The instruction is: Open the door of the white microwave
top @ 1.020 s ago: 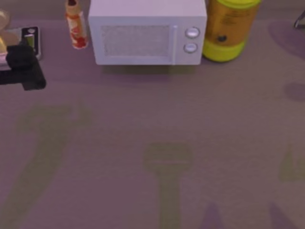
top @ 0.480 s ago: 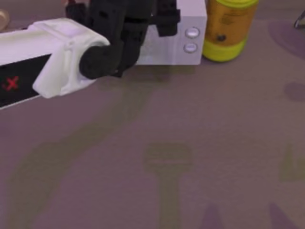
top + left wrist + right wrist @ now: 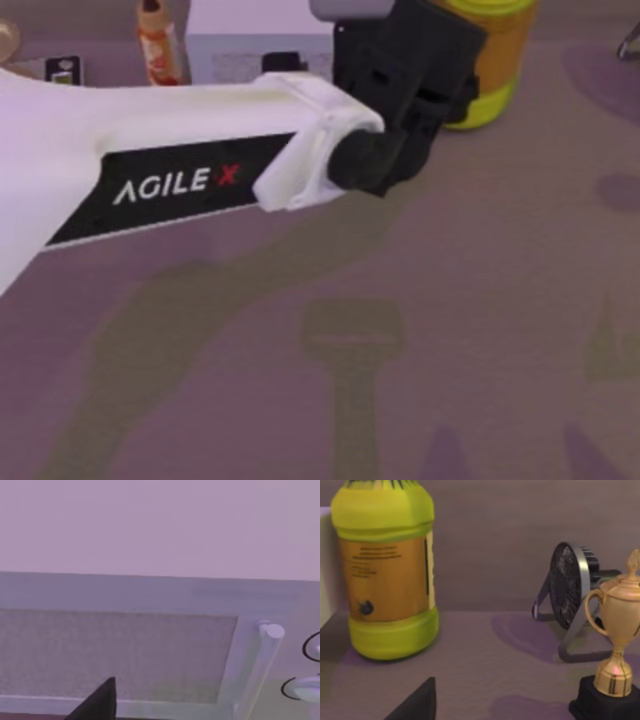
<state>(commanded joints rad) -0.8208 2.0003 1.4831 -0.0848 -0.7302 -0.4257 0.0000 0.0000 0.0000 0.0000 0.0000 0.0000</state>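
While the left tool (image 3: 405, 95), its finger gap unreadable, hangs just before the white microwave (image 3: 260, 20), it should hook the door (image 3: 117, 652) handle (image 3: 265, 655) beside it and pull outward.

White microwave (image 3: 150, 540) close up, door (image 3: 120, 652) mesh window, handle (image 3: 262, 655), dark pincer fingertip (image 3: 100, 702)

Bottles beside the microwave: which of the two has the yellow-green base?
The big jar on the right of the white microwave has the yellow-green base, with an amber label. The slim bottle on the left is orange and white, with a red base.
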